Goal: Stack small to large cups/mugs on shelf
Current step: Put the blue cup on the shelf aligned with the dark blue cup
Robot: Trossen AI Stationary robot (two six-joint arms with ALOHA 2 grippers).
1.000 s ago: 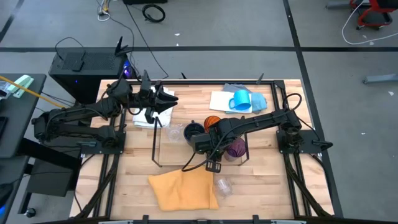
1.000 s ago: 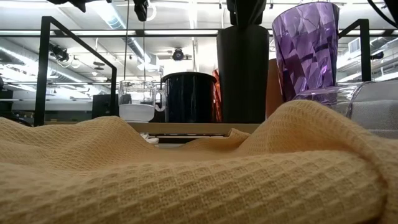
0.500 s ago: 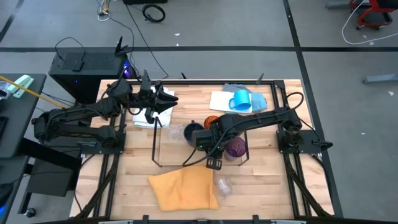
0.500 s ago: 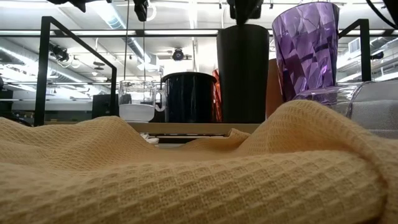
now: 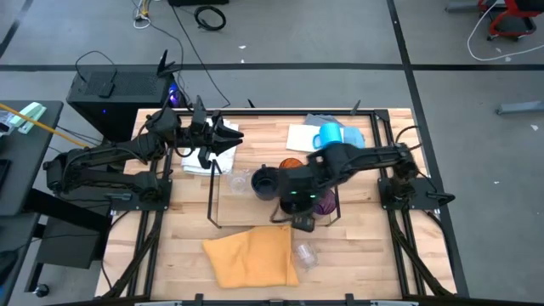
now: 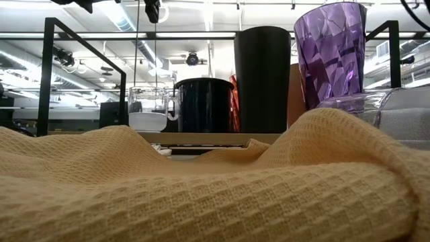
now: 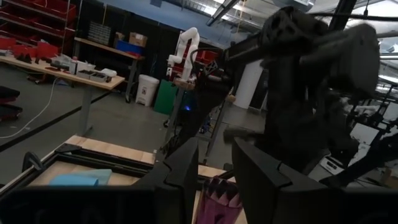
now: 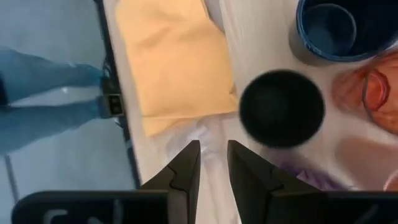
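The right gripper (image 5: pixel 299 212) hangs over the front edge of the shelf (image 5: pixel 223 204), just right of the frame's centre in the high view. Its two dark fingers (image 8: pixel 184 169) stand a narrow gap apart with nothing between them. In the right wrist view the black cup (image 8: pixel 282 108) sits beyond those fingertips, clear of them, with the dark navy mug (image 8: pixel 336 28) at the upper right and an orange cup (image 8: pixel 373 93) at the right edge. The yellow cloth (image 8: pixel 171 59) fills the upper middle of that picture.

In the low view the black cup (image 6: pixel 262 79) stands upright on the shelf, centre frame. The navy mug (image 6: pixel 203 104) is just to its left, the purple cup (image 6: pixel 330 54) just to its right, and a clear glass (image 6: pixel 146 107) farther left. The yellow cloth (image 6: pixel 201 188) covers the whole lower half.

From above, the blue handled mug (image 5: pixel 329 137) rests on a cloth at the upper right of the table, well apart from the shelf. A small clear glass (image 5: pixel 303 253) lies by the yellow cloth (image 5: pixel 251 257) at the lower centre.

The left gripper (image 5: pixel 223 136) waits over the upper left of the table, its fingers (image 7: pixel 186 168) slightly parted and empty.
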